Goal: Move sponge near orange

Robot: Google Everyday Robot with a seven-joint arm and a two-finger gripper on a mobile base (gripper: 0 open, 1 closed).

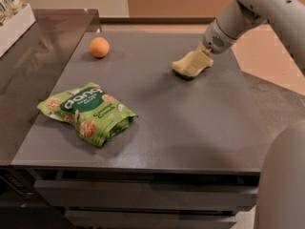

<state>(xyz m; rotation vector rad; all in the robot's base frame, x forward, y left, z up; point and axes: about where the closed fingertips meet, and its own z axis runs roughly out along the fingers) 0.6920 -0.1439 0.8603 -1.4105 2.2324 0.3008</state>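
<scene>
The pale yellow sponge [190,65] is at the right rear of the grey table [190,128]. My gripper [204,56] comes down from the upper right and is shut on the sponge's right end, holding it just above the tabletop. The orange [99,47] sits at the left rear of the table, well to the left of the sponge and apart from it.
A green snack bag [88,112] lies at the front left of the table. A white box with packets [14,18] stands on the dark counter at the far left. The robot's own body [283,180] fills the lower right corner.
</scene>
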